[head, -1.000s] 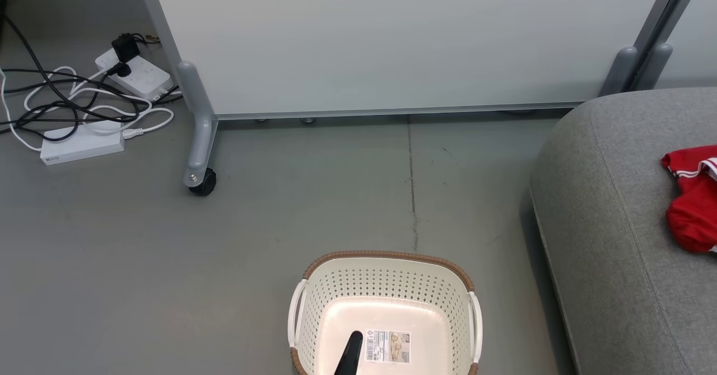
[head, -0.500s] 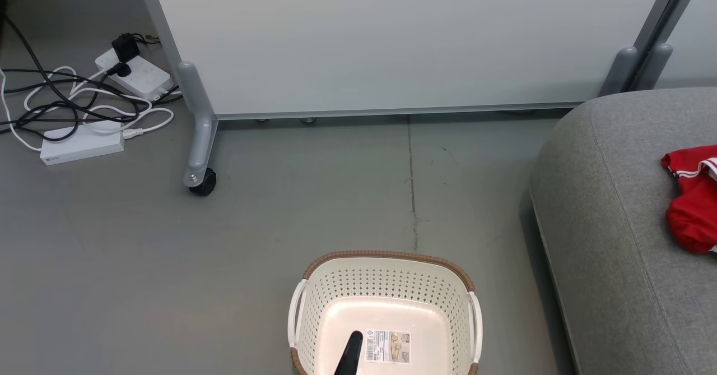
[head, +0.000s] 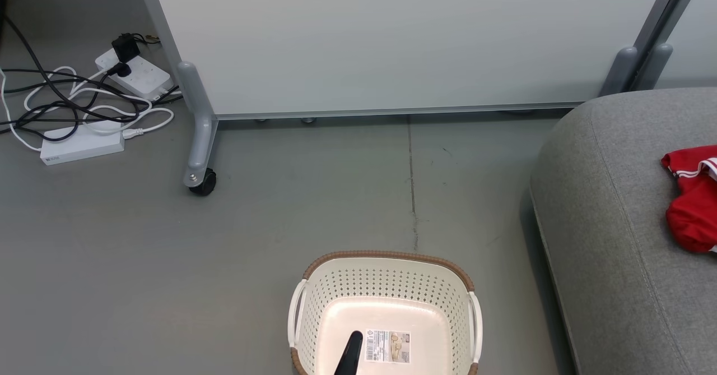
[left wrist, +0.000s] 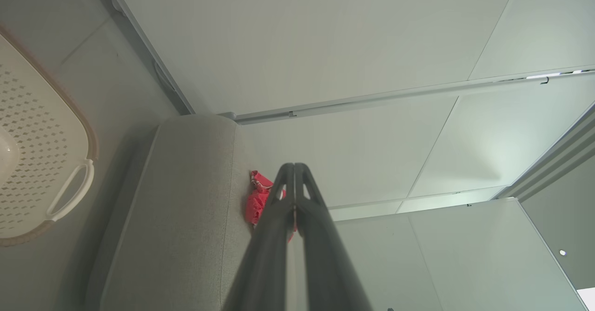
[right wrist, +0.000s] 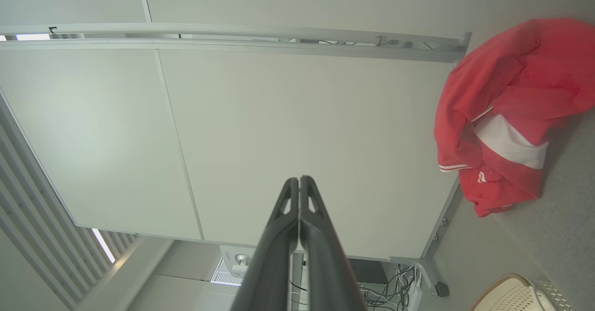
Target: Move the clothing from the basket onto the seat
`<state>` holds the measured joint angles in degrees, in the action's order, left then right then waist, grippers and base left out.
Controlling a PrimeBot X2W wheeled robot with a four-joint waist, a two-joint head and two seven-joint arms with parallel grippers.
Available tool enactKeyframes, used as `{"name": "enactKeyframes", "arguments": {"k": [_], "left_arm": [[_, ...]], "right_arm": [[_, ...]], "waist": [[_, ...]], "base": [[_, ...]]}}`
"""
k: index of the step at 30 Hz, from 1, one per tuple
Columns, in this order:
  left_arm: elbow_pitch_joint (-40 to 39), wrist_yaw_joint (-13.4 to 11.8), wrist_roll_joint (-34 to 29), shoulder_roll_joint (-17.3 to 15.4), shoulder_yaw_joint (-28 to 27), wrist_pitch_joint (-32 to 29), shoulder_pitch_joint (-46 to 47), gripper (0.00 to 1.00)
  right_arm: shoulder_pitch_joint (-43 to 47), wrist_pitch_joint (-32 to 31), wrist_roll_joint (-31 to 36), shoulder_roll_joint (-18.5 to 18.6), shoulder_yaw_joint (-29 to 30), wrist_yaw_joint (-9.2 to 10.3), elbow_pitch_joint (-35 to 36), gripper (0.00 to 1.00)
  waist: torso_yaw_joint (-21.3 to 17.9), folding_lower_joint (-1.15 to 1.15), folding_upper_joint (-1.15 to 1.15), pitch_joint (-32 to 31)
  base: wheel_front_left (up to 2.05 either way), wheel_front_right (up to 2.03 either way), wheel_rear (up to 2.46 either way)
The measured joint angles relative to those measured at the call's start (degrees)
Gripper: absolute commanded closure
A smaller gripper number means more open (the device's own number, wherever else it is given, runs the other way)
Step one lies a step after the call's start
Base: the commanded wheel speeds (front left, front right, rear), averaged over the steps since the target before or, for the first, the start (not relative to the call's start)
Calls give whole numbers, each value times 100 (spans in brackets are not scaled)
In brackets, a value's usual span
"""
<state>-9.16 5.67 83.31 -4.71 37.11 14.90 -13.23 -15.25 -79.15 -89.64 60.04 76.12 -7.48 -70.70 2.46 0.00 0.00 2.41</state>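
Currently | L hand [left wrist: 294, 167] & R hand [right wrist: 299, 181]: fingers together, nothing held | clothing [head: 692, 201] on seat [head: 605, 223], 3 o'clock | basket [head: 386, 285] at 6 o'clock, bare inside | risk: dark finger [head: 350, 352] over basket may knock it if arm swings; cables [head: 98, 109] at 10 o'clock may snag wheels

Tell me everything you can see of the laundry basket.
The basket is cream-white perforated plastic, a rounded rectangle with a brown woven-look rim and two white side handles. It stands upright on the grey floor, left of the seat and apart from it. Its inside is bare but for a paper label on the smooth bottom. A dark gripper finger shows over that bottom; contact cannot be told.
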Motion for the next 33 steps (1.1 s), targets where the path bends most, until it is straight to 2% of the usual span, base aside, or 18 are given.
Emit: {"name": "enactKeyframes", "arguments": {"k": [33], "left_arm": [[0,0,0,0,0,0,-1,100]], "right_arm": [[-1,-1,2,0,7,0,0,100]], "waist": [[0,0,0,0]], "base": [[0,0,0]]}}
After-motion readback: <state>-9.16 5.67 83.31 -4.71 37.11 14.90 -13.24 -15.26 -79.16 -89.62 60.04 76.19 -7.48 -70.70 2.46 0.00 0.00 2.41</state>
